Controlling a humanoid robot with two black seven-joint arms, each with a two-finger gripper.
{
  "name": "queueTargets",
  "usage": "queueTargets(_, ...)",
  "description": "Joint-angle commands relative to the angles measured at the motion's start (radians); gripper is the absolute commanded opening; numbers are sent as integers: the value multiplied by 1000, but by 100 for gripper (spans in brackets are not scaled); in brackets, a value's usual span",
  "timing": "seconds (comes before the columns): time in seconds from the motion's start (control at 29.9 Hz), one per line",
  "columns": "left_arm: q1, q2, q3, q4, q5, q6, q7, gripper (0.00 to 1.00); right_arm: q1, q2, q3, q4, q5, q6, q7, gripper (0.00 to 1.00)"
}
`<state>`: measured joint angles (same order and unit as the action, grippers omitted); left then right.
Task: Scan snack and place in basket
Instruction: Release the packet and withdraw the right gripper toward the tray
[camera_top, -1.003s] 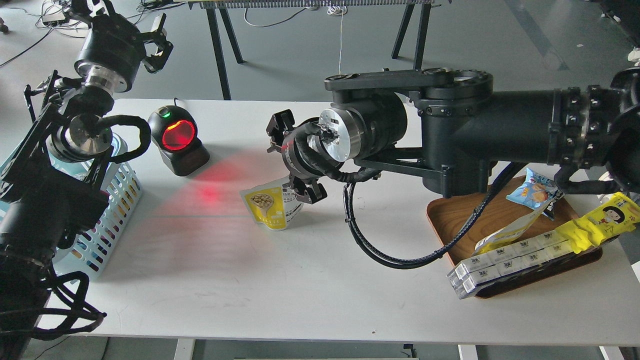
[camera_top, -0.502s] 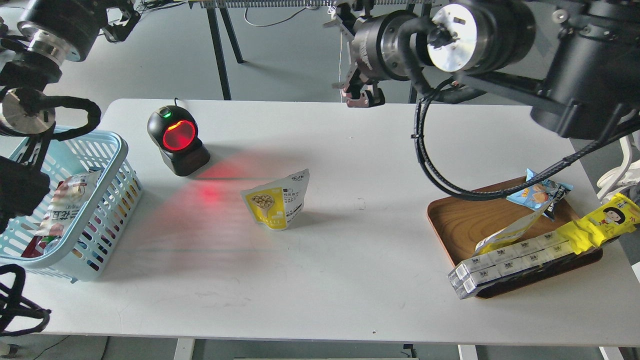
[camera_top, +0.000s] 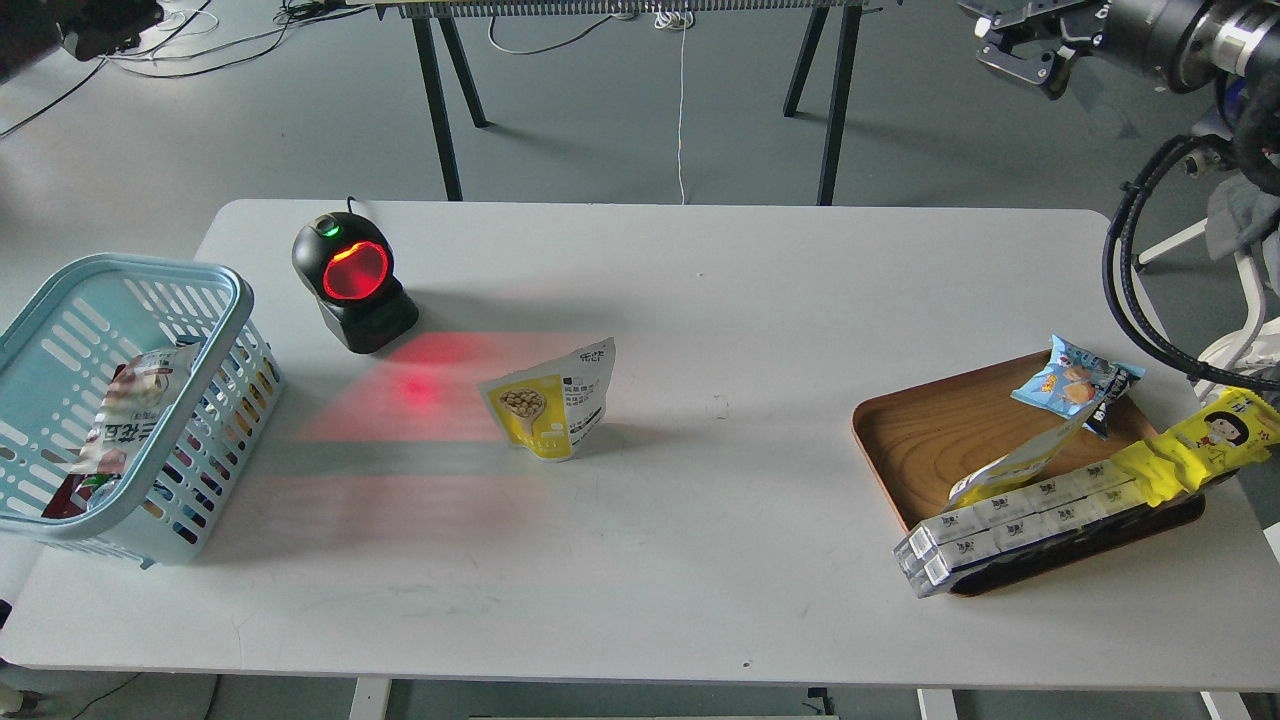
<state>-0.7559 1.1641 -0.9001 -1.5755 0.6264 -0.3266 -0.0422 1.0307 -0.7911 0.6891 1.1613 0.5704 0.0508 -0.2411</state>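
Observation:
The snack (camera_top: 548, 402), a yellow-and-white pouch picturing nuts, stands upright on the white table (camera_top: 640, 560) in the middle, just right of the scanner's red glow. No gripper touches it. The light blue basket (camera_top: 225, 300) stands at the table's left edge with another packet (camera_top: 125, 420) inside. My right gripper (camera_top: 1020, 50) is high at the top right, far from the table, with its fingers apart and nothing in it. A dark end of my left arm (camera_top: 105, 20) shows at the top left corner; its fingers cannot be told apart.
A black scanner (camera_top: 352, 280) with a red lit window stands back left of the snack. A brown wooden tray (camera_top: 905, 440) at the right holds a blue-orange packet (camera_top: 1075, 380), a long yellow wrapper (camera_top: 1200, 445) and a row of small cartons (camera_top: 1010, 520).
The right arm has let go of the snack and swung up and right, away from the table. The left arm has drawn back up and left, uncovering the basket. The snack has stayed upright.

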Motion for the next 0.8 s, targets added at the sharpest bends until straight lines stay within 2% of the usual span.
queueTargets(0.0,3,101,55,-110,125,-29,-5,100,-185,29,153,-48,0,168,20,94)
queueTargets(0.13,1,135,135,-165,336,-34,-8,100,-325,94,211,-92,-1,320,49,94)
queueTargets(0.27,3,109,194,-167,588,-29,-11,100,-396,139,217,-123,-1,405,80,95)
queueTargets(0.4,3,71,233,-169,847,-19,-13,100,-426,157,217,-135,-1,432,100,96)
queueTargets(0.77,3,-87,360,-187,1296,41,-5,100,-436,191,216,-137,-6,425,100,96)
